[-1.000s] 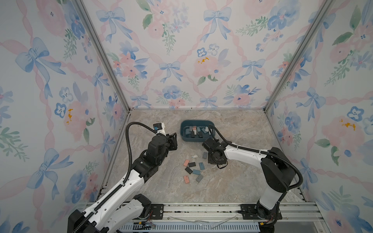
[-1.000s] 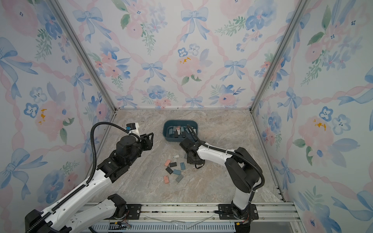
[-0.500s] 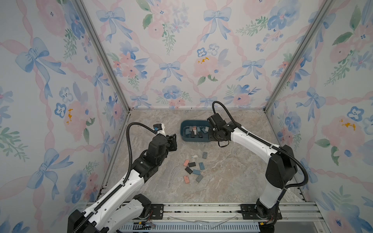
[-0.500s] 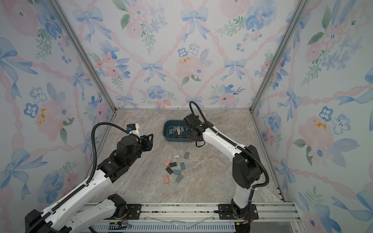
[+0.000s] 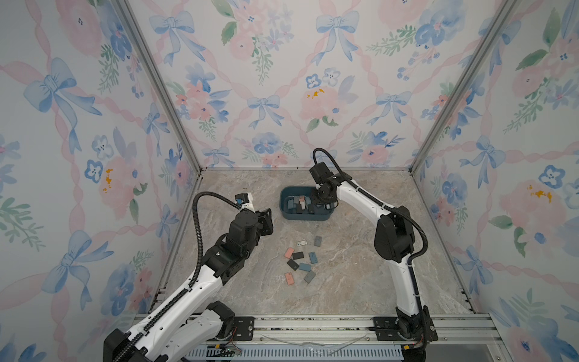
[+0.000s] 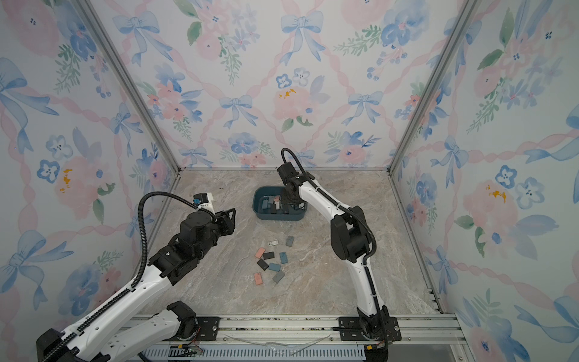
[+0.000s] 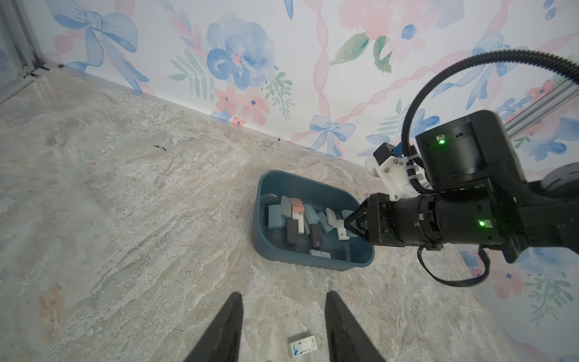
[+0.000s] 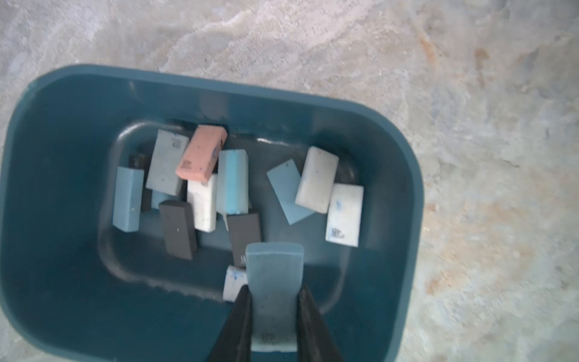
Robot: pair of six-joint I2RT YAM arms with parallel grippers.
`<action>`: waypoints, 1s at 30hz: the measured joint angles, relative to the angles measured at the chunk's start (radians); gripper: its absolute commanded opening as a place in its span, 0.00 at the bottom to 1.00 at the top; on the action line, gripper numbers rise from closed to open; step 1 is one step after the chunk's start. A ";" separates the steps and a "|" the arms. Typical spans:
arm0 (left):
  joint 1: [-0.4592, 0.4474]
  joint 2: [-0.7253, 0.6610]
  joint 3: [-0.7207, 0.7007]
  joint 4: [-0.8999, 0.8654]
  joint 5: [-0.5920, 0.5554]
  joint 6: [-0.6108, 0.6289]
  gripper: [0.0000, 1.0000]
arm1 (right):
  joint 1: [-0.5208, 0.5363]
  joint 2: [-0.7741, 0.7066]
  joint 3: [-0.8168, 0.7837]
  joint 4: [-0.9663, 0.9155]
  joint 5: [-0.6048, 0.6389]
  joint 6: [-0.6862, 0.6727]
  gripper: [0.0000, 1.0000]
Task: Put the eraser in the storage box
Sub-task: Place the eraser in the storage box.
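The dark teal storage box [image 5: 305,217] [image 6: 279,217] stands at the back middle of the marble table, with several erasers lying in it. My right gripper [image 8: 274,290] [image 5: 322,200] hangs over the box's inside and is shut on a grey-blue eraser [image 8: 274,263], which sticks out past the fingertips. In the left wrist view the box [image 7: 300,257] shows with the right gripper [image 7: 347,225] at its rim. My left gripper [image 7: 284,296] [image 5: 266,219] is open and empty, hovering left of the box.
Several loose erasers [image 5: 300,260] [image 6: 272,260], pink, black, blue and grey, lie scattered on the table in front of the box. A white labelled eraser [image 7: 302,346] lies below the left gripper's fingers. Floral walls close in three sides.
My right gripper has travelled from the loose erasers back to the storage box, carrying the grey-blue eraser, and now hangs over its inside. The left arm has stayed still.
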 measured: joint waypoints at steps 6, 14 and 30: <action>0.000 -0.001 -0.001 -0.018 -0.002 -0.022 0.45 | -0.013 0.158 0.228 -0.061 -0.035 -0.025 0.21; 0.000 -0.001 -0.001 -0.028 -0.002 -0.031 0.46 | -0.016 0.260 0.352 -0.123 -0.060 -0.025 0.21; 0.004 0.000 -0.001 -0.028 -0.001 -0.041 0.45 | -0.039 0.269 0.355 -0.134 -0.061 -0.024 0.26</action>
